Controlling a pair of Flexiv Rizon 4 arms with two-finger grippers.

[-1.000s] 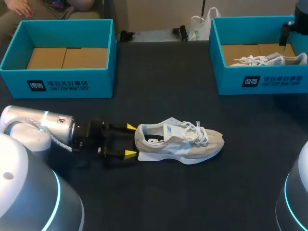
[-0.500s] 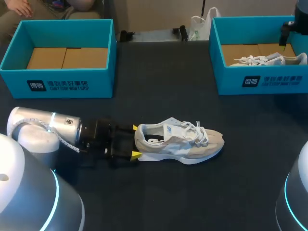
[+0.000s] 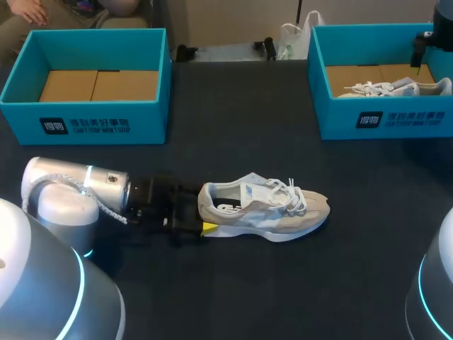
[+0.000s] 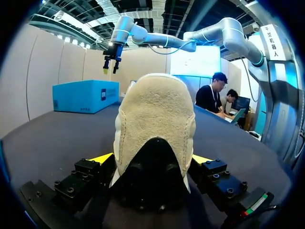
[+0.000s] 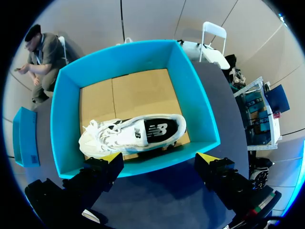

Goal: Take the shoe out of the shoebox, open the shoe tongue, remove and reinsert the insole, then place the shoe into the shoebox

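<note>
A beige and white shoe (image 3: 265, 212) lies on its sole mid-table, toe pointing right. My left gripper (image 3: 203, 212) is at its heel, open, one finger on each side. In the left wrist view the fuzzy heel (image 4: 155, 119) fills the gap between the yellow fingertips (image 4: 102, 158). My right gripper (image 5: 159, 157) hangs open and empty high above the right shoebox (image 5: 62, 119). A second white shoe (image 5: 133, 133) lies in that box. The left shoebox (image 3: 92, 120) holds only its cardboard floor.
The right shoebox (image 3: 382, 120) stands at the back right with my right arm (image 3: 435, 28) above it. The left shoebox is at the back left. Dark table surface (image 3: 241, 127) stretches between the two boxes and in front of the shoe.
My left gripper has slid right along the table until its open fingers straddle the shoe's heel. The shoe and the right arm have not moved.
</note>
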